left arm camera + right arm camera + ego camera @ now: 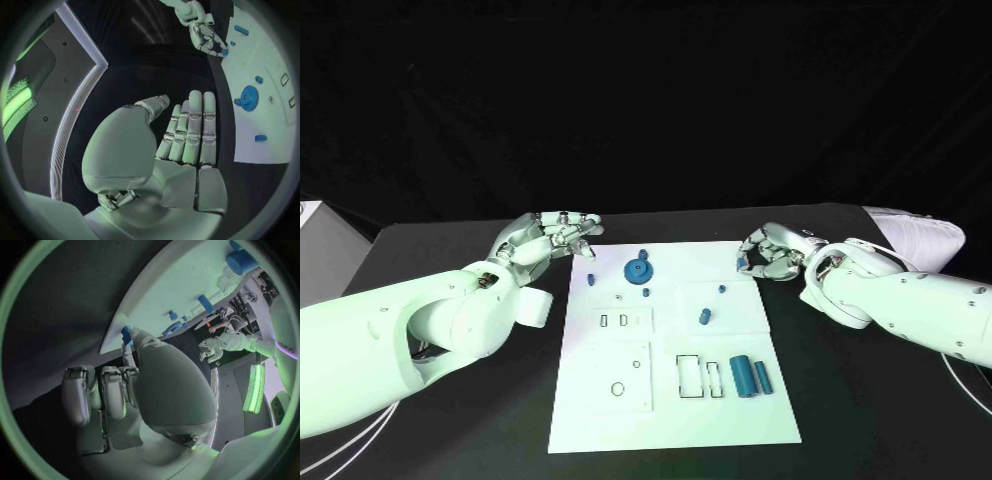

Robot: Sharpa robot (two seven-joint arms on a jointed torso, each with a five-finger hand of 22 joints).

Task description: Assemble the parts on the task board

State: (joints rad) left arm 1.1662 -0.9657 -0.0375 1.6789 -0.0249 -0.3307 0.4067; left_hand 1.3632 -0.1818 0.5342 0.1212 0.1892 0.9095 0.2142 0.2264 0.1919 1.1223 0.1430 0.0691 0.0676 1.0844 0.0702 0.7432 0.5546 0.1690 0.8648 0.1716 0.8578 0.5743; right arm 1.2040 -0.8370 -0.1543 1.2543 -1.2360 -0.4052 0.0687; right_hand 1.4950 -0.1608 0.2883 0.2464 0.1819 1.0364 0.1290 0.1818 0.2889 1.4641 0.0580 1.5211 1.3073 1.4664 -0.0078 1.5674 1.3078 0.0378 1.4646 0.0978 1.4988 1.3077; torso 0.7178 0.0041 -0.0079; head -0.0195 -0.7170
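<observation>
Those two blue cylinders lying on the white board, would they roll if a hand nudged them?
Probably: the blue cylinders lie on their round sides on the flat task board. They look small and solid, so likely stiff and light. Smooth surfaces might slip between fingers.

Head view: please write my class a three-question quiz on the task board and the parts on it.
1. True or false: the left robot hand holds a blue part.
2. The two blue cylinders are: A) lying side by side on the task board; B) stacked upright; C) off the board.
3. Is the round blue disc at the board's near or far end from the robot?
Key: 1 false; 2 A; 3 far.
</observation>
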